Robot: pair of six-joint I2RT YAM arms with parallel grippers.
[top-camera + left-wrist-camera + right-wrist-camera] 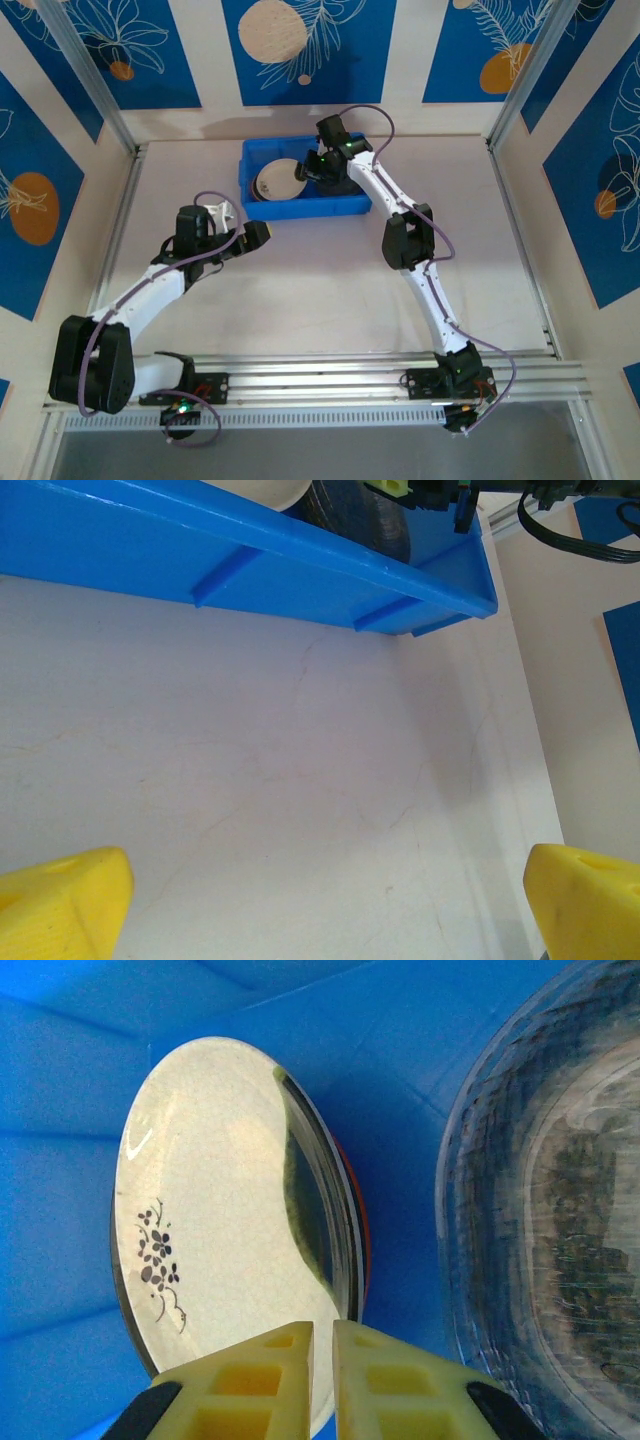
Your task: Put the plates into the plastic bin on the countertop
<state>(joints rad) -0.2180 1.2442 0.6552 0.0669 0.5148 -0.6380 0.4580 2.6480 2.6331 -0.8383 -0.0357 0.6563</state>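
The blue plastic bin stands at the back of the countertop. In it, on the left, lies a stack of plates topped by a cream plate with a small dark flower sprig; a clear rim and an orange rim show under it. To its right is a clear, dark-looking plate. My right gripper holds the cream plate by its edge, its yellow fingers almost together with the rim between them; from above the right gripper is inside the bin. My left gripper is wide open over bare countertop, just in front of the bin's near wall.
Beige walls with blue panels close in the countertop on three sides, with metal rails along the near edge. The left arm reaches diagonally toward the bin. Bare countertop lies between the arms.
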